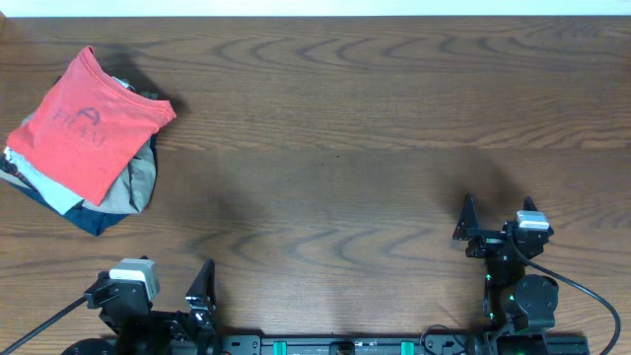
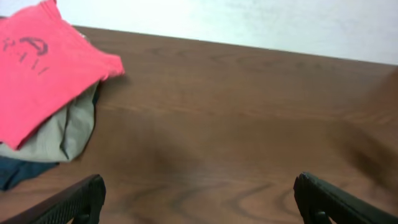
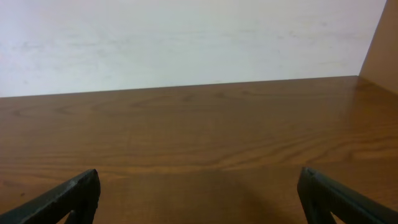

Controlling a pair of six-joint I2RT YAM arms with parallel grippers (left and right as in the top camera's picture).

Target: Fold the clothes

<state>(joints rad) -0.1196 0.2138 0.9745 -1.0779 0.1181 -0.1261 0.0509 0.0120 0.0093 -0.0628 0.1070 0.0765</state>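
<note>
The red-orange T-shirt (image 1: 84, 123) lies folded with dark lettering up, on top of a pile of garments at the table's far left. It also shows at the upper left of the left wrist view (image 2: 37, 74). My left gripper (image 1: 200, 288) is open and empty near the front edge, well to the right of and nearer than the pile; its fingers are spread wide in the left wrist view (image 2: 199, 199). My right gripper (image 1: 467, 229) is open and empty at the front right, over bare wood (image 3: 199, 193). The shirt is out of the right wrist view.
Under the red shirt lie a light grey shirt (image 1: 54, 195), a tan garment (image 1: 138, 182) (image 2: 68, 134) and a dark navy garment (image 1: 94, 222) (image 2: 15, 171). The wooden table (image 1: 345, 148) stretches to the right of the pile. A white wall stands behind the far edge.
</note>
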